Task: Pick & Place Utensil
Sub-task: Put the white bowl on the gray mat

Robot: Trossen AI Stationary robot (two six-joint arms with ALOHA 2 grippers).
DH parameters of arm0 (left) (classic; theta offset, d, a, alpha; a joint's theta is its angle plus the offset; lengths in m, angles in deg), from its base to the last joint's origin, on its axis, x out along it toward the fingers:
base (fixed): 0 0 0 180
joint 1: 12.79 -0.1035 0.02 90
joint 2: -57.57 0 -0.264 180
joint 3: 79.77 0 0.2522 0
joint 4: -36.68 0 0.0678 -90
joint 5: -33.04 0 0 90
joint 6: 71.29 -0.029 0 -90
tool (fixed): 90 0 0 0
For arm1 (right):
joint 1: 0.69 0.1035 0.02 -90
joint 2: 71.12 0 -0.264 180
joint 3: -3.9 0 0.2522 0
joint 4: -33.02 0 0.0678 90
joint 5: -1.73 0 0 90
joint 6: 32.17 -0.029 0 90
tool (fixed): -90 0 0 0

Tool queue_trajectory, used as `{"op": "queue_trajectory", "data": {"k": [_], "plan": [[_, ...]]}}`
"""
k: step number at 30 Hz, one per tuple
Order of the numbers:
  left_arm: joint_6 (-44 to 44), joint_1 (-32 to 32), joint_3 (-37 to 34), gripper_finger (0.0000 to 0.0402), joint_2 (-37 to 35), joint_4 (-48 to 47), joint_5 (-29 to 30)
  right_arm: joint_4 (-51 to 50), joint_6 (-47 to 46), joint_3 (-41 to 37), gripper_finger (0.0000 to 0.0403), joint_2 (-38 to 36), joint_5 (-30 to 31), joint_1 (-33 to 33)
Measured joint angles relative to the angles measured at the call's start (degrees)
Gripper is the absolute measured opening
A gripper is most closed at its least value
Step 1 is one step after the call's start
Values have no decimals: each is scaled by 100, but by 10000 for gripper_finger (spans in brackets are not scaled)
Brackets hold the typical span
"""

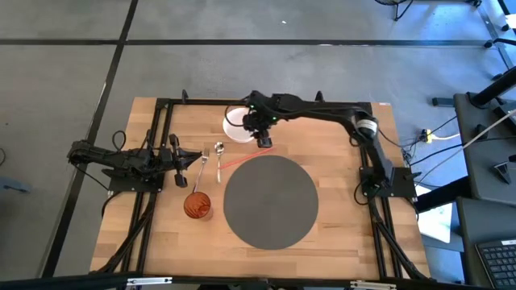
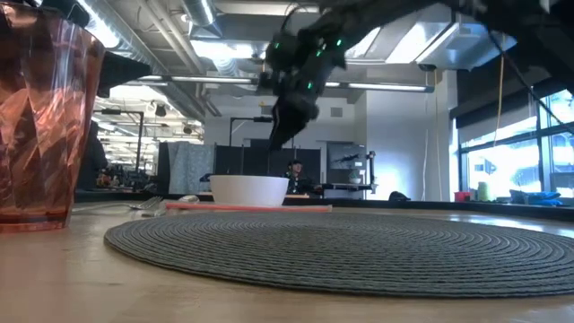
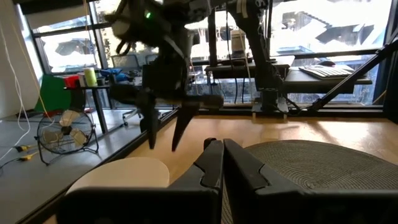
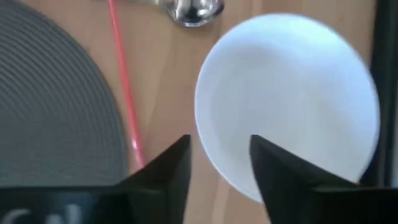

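Right end effector point(image 4: 219, 163) open above bowl point(image 4: 289, 99), pink straw point(image 4: 124, 93) just beside

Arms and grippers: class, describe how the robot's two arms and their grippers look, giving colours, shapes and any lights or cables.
Both arms are dark, jointed and slim. The right gripper has two black, tapering fingers; small green lights glow on its wrist. The left gripper ends in matching dark fingers. Black cables trail along the table's frame.

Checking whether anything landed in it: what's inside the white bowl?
The white bowl looks empty: only bare white interior shows. The right gripper, open above it, hides part of the near rim.
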Motion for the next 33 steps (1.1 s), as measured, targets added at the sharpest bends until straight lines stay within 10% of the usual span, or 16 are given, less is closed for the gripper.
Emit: {"op": "queue_trajectory", "data": {"k": [8,33], "plan": [[-145,-2,-2,4,1,2,4,438,464,65,246,352,73,9],[-1,0,-2,4,1,50,2,311,-156,58,249,647,-167,-161]]}}
